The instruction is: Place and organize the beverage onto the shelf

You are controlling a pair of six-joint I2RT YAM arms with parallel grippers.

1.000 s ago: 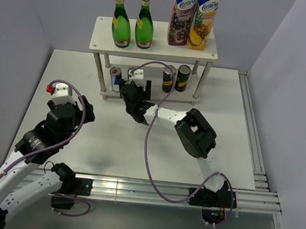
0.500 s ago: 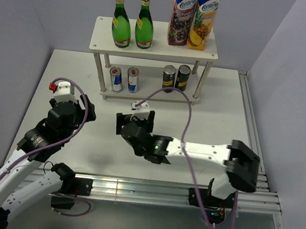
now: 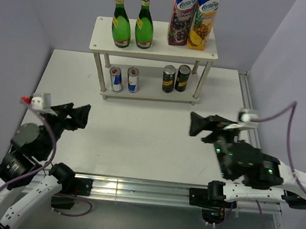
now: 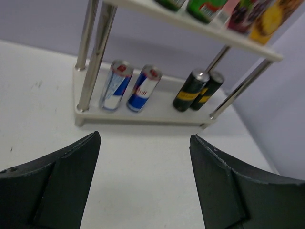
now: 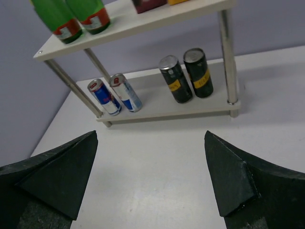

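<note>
The white two-tier shelf (image 3: 152,48) stands at the back of the table. Two green bottles (image 3: 132,25) stand on its top board. On the lower board stand two blue-silver cans (image 3: 124,79) at the left and two black-gold cans (image 3: 175,78) at the right; both pairs also show in the left wrist view (image 4: 131,87) (image 4: 198,90) and the right wrist view (image 5: 114,95) (image 5: 188,78). My left gripper (image 3: 79,114) is open and empty at the near left. My right gripper (image 3: 205,125) is open and empty at the near right. Both are well clear of the shelf.
Two tall juice cartons (image 3: 194,16) stand on the right of the top board. Grey walls close in the table at the back and both sides. A metal rail (image 3: 250,137) runs along the right edge and another along the front.
My right arm has pulled back from the shelf's lower board, across the middle of the table, to the near right. My left arm has risen a little at the near left.
</note>
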